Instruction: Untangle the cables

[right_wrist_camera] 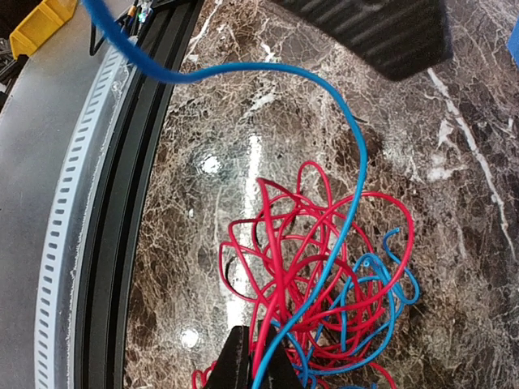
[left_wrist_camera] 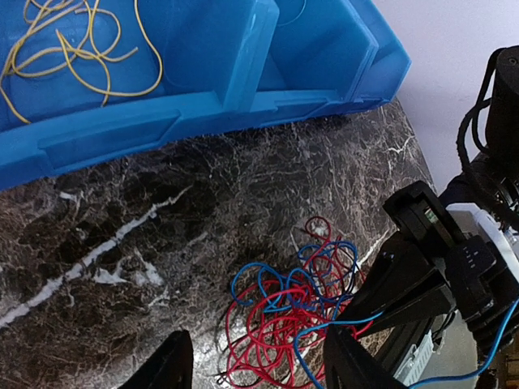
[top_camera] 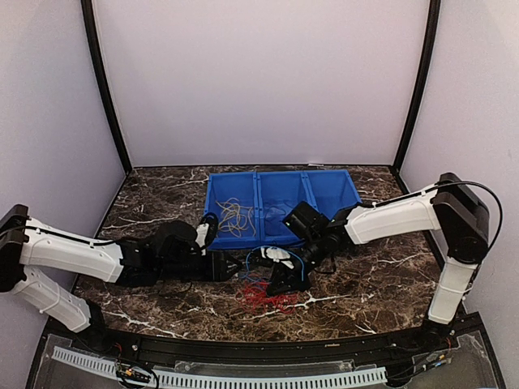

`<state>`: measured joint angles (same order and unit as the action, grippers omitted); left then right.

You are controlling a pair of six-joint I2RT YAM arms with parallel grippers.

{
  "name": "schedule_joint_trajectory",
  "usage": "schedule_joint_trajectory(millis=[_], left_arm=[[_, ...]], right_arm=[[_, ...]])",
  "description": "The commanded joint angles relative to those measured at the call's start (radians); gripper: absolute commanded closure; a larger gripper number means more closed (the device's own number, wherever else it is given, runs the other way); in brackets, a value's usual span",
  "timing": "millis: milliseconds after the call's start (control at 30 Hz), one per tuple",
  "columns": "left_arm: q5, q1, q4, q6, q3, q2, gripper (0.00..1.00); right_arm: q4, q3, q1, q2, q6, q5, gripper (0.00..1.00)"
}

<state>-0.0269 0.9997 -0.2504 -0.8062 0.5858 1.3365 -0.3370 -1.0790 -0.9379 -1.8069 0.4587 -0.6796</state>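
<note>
Where veined marble [right_wrist_camera: 454, 267] gleams, looped red cable [right_wrist_camera: 302, 247], curving blue cable [right_wrist_camera: 362, 162].

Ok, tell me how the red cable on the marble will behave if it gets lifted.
Likely floppy: the red cable lies in loose, irregular loops, so it should sag rather than hold its shape. Probably light, since the strand looks thin. It is laced through the blue cable, so lifting one may drag both.
</note>
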Motion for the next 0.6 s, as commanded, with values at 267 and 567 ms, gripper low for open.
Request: schedule_joint_trajectory(millis=[267,567], left_arm=[[0.111,0.004,-0.078,-0.072,-0.017,0.085,0.42],[0.133,0.007,-0.059,-0.073,-0.005,0.096,0.42]], right_arm=[[-0.036,0.008,0.003,-0.017,0.023,0.055,0.72],[-0.026,0.018,0.103,0.078,0.005,0.055,0.56]])
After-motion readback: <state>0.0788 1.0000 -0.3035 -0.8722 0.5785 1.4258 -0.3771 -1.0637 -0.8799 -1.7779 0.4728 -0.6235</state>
